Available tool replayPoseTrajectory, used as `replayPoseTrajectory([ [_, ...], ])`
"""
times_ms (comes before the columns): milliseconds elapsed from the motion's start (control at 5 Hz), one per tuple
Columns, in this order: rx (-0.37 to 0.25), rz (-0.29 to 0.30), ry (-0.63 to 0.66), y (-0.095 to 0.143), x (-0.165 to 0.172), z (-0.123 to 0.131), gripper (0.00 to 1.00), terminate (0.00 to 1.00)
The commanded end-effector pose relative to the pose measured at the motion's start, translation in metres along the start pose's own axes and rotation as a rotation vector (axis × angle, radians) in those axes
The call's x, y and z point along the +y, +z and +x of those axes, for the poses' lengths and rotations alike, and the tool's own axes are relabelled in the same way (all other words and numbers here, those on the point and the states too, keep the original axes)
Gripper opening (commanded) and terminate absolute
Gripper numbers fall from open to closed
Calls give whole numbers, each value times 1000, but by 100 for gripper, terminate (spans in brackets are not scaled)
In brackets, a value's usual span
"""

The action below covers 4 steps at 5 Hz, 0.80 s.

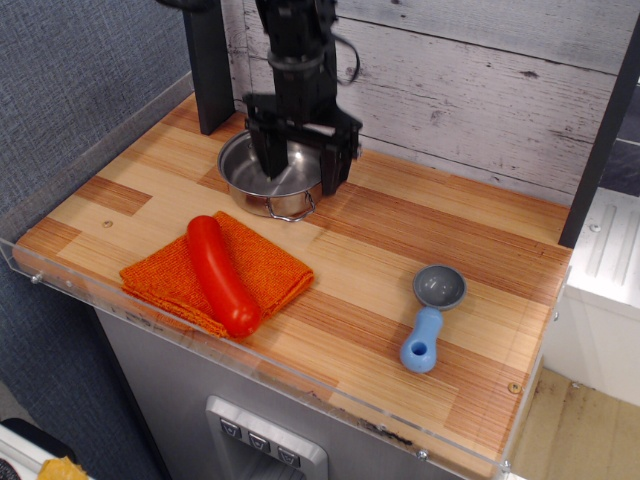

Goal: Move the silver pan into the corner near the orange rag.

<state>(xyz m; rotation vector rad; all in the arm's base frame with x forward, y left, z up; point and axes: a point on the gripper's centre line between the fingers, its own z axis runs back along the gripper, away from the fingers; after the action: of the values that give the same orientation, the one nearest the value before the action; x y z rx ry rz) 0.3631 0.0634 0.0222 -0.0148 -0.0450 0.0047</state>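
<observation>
The silver pan [252, 176] stands at the back left of the striped wooden table, empty, with one wire loop handle toward the front. My gripper [301, 168] is open and low over the pan's right side; one finger [269, 158] is over the pan's inside and the other [335, 166] is just outside its right rim. It holds nothing. The orange rag [275, 272] lies folded near the front left, with a glossy red sausage-shaped object [220, 276] lying across it. The front-left table corner [24, 252] with its clear acrylic rim is left of the rag.
A blue-handled scoop with a grey bowl [430, 314] lies at the front right. A dark upright post [208, 70] stands behind the pan at the back left. A plank wall [480, 90] runs along the back. A clear rim edges the table's front and right.
</observation>
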Motion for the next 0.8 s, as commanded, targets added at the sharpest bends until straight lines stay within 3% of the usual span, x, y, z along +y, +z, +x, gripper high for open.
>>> replayPoseTrajectory([
  [0,-46,7,7,-1,-3,10,0,0],
  [600,-133,-21,15,30,-1,10,0,0],
])
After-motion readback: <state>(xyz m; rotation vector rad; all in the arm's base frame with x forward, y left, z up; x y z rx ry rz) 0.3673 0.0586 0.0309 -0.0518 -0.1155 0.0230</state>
